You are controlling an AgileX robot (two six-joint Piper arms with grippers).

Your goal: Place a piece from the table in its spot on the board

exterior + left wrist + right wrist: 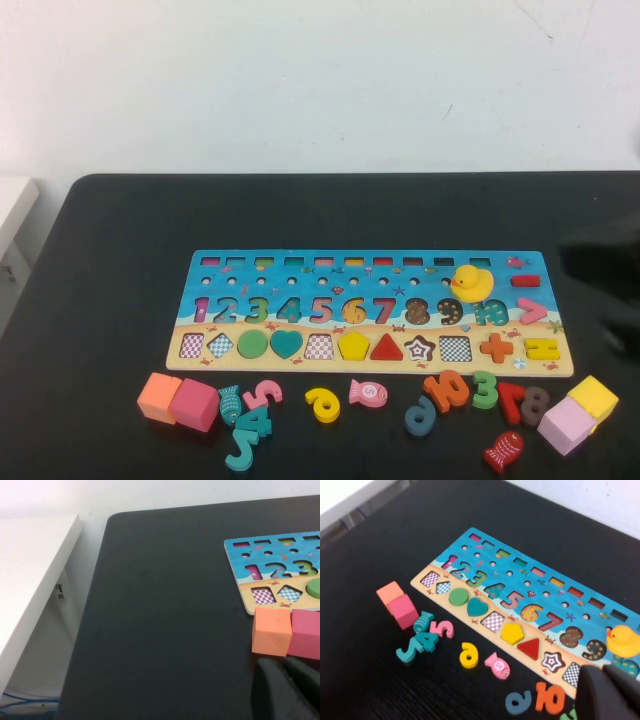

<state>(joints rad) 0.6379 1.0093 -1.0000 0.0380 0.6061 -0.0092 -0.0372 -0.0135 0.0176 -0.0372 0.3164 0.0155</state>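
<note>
Sitting flush in board (370,310): yellow pentagon (353,346). R gripper (612,692) shut, empty, above board. L gripper (287,690): shut, empty.

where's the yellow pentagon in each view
High view: the yellow pentagon sits in its recess in the board's sandy lower band, between a checkered square recess and the red triangle.
Left wrist view: not in it; only the board's end shows.
Right wrist view: the pentagon sits in that same row, beside the red triangle.
Shared landmark: the green circle.
</note>
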